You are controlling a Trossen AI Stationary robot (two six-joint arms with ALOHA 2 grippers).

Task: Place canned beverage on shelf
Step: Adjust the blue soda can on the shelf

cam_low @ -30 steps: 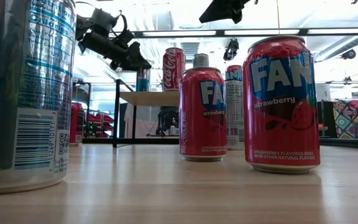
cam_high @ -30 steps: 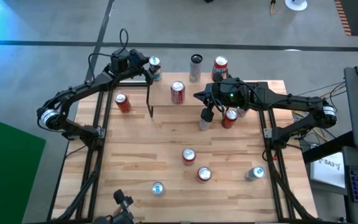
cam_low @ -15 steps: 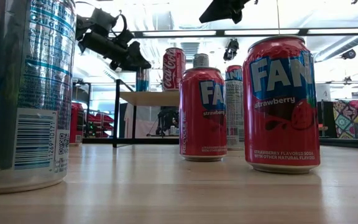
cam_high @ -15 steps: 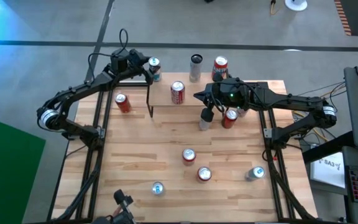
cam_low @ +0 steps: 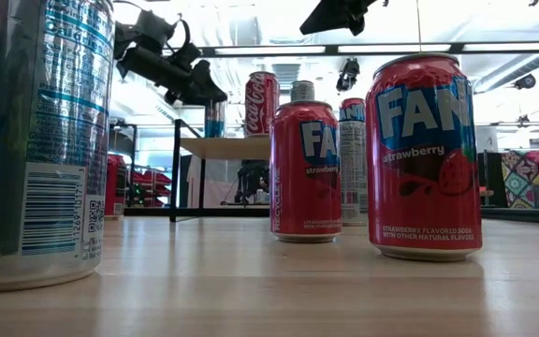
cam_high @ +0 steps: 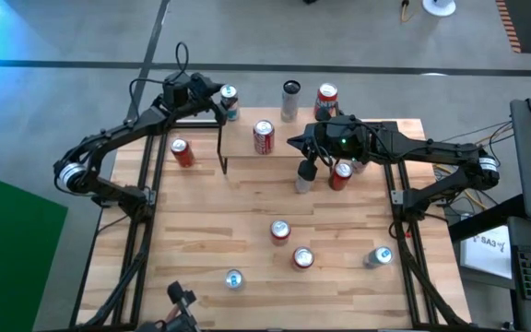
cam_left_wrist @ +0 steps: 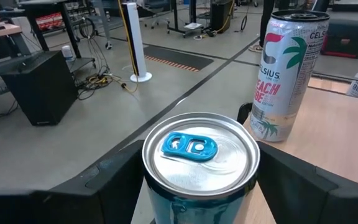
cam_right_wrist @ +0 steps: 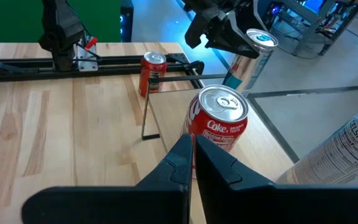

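The shelf (cam_high: 242, 138) stands at the table's far middle; a Coke can (cam_high: 263, 136) stands on its plank top. My left gripper (cam_high: 221, 103) is part open around a silver can with a blue tab (cam_left_wrist: 197, 149) at the shelf's far left corner. In the low view the can (cam_low: 215, 120) is upright with its base at plank level; I cannot tell whether it rests there. My right gripper (cam_right_wrist: 191, 155) is shut and empty, in front of the shelf (cam_high: 304, 171), pointing toward the Coke can (cam_right_wrist: 219, 121). My left gripper has the blue-tab can loosely between its two fingers, one dark finger (cam_left_wrist: 114, 180) on each side of the can's upper wall (cam_left_wrist: 166, 205), just below the rim. The fingers come slanting down from the table's left. The can is upright at the shelf's corner.
A tall Celsius can (cam_high: 289, 95) and a red can (cam_high: 326, 97) stand on the shelf. A red can (cam_high: 182, 152) is left of it, another (cam_high: 341, 173) beside my right gripper. Two Fanta cans (cam_high: 278, 231) (cam_high: 302, 259) and two blue cans (cam_high: 234, 279) (cam_high: 379, 257) stand near the front.
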